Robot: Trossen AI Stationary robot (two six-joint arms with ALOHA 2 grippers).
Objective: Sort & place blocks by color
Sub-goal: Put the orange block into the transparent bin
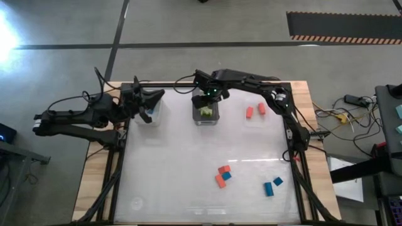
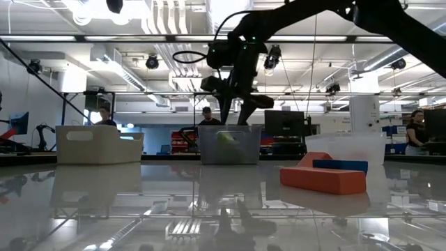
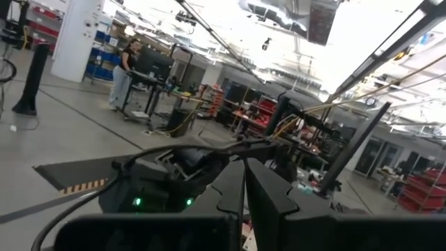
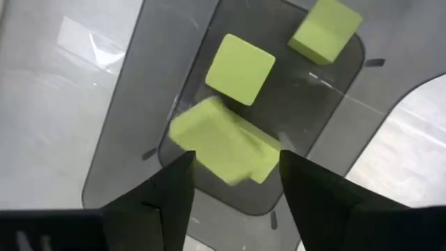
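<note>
Behind the white glossy counter (image 1: 188,169) lies a wide workshop hall with ceiling lamps, desks and several people standing far off.

On the far part of the counter stand three clear plastic bins in a row. The right pincer (image 1: 208,95) hangs directly above the middle clear bin (image 1: 206,113), and in the right wrist view its two dark fingers (image 4: 167,188) are spread apart with nothing between them. Below them, in this bin, are four lime green blocks (image 4: 240,68); one, just released, is dropping over another under the gap of the fingers, and it looks blurred. The other two green cubes lie beside it, near but apart from each other.

The left pincer (image 1: 151,100) is over the left clear bin (image 1: 152,114); its fingers are pressed together.

In the right clear bin (image 1: 262,119) two orange-red blocks (image 1: 249,112) rest side by side. On the near part of the counter one group holds two orange-red blocks touching a small blue block (image 1: 226,176). Well to the right of that group lie two more blue blocks (image 1: 268,188), close together.
</note>
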